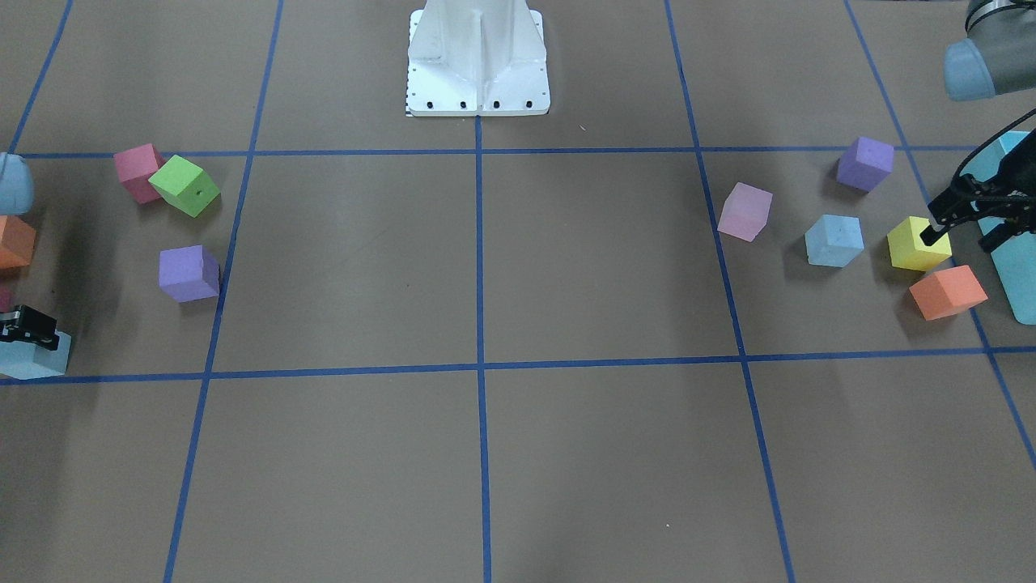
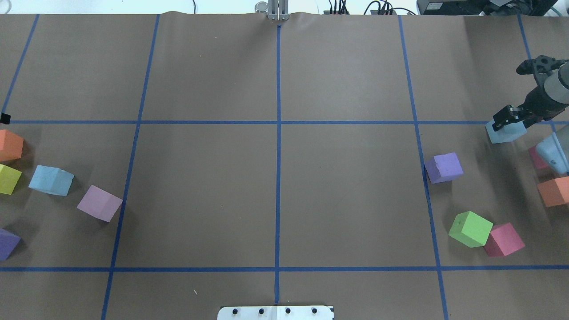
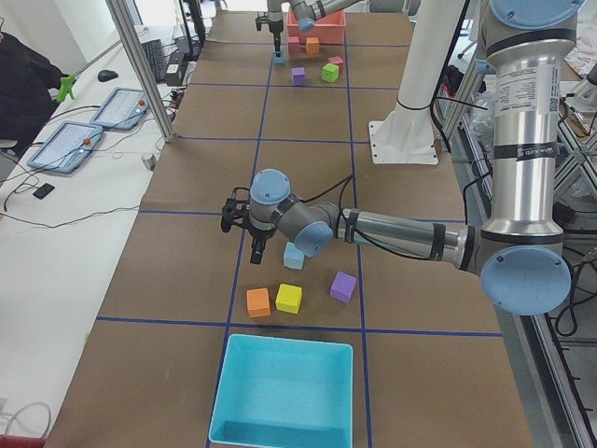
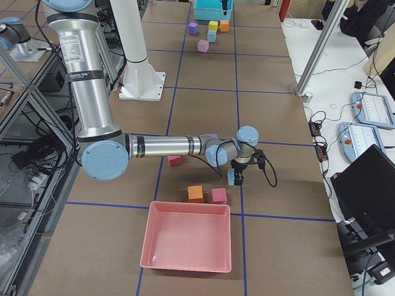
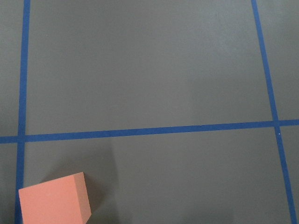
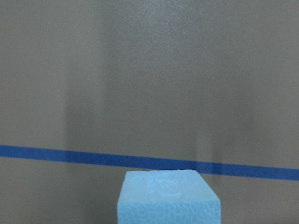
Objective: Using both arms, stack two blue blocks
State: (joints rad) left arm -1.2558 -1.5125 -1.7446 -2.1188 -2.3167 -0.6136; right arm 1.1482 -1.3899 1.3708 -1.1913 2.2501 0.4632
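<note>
One light blue block [image 1: 834, 240] lies on the brown table on my left side, between a pale pink cube and a yellow cube; it also shows in the overhead view [image 2: 51, 180]. My left gripper [image 1: 963, 235] hangs open and empty over the yellow cube [image 1: 917, 243], just beside that block. The second light blue block [image 2: 504, 132] is at the far right of the overhead view, and my right gripper [image 2: 511, 116] is still open over its top. It shows low in the right wrist view [image 6: 168, 198] and at the front view's left edge [image 1: 32, 360].
Purple [image 2: 443, 167], green [image 2: 470, 228], red [image 2: 503, 239] and orange [image 2: 553, 191] cubes lie near my right arm. Orange [image 1: 947, 291], purple [image 1: 864, 163] and pale pink [image 1: 745, 211] cubes lie near my left arm. A turquoise box [image 3: 284, 392] and a pink tray [image 4: 188, 243] stand at the table's ends.
</note>
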